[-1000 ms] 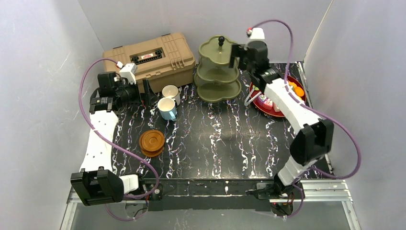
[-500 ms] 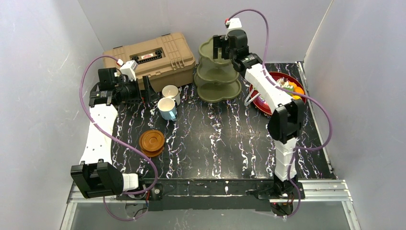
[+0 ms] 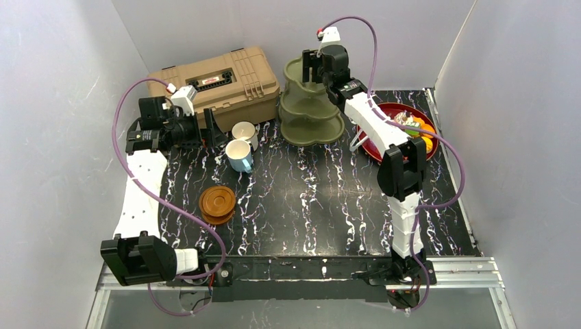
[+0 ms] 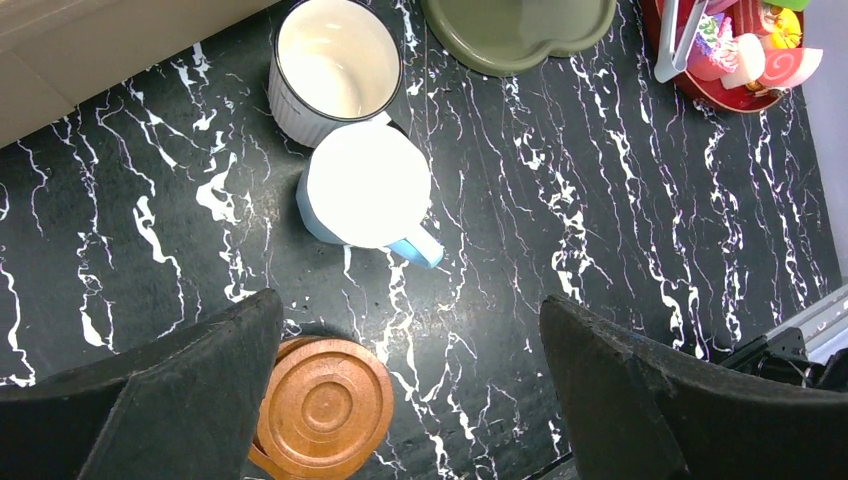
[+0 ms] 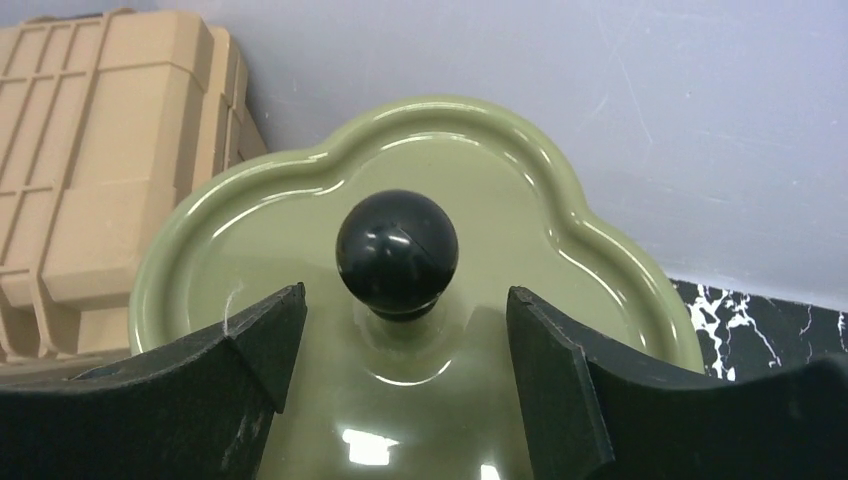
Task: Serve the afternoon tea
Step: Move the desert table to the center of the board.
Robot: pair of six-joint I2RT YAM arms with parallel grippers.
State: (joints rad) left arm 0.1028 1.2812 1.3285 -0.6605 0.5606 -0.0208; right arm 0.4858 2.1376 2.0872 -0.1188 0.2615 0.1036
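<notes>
The olive-green three-tier stand [image 3: 312, 137] stands at the back centre. My right gripper [image 3: 313, 66] hovers over its top tier [image 5: 560, 190], open, one finger on each side of the black knob [image 5: 397, 250] and neither touching it. A red plate [image 3: 384, 154] with small toy cakes [image 4: 745, 50] lies right of the stand. The white mug [image 3: 244, 131] and light-blue mug [image 3: 238, 154] sit side by side at left, with stacked brown saucers [image 3: 217, 203] nearer. My left gripper [image 3: 209, 130] is open and empty above the table, with the mugs [image 4: 368, 188] and saucers [image 4: 323, 407] below it.
A tan toolbox [image 3: 212, 86] stands at the back left against the wall, close beside the stand. White tongs [image 3: 357, 142] lean on the red plate's left rim. Grey walls enclose the table on three sides.
My right arm swung left from beside the red plate to over the stand's top tier, and its fingers narrowed a little around the knob. The left arm barely moved.
</notes>
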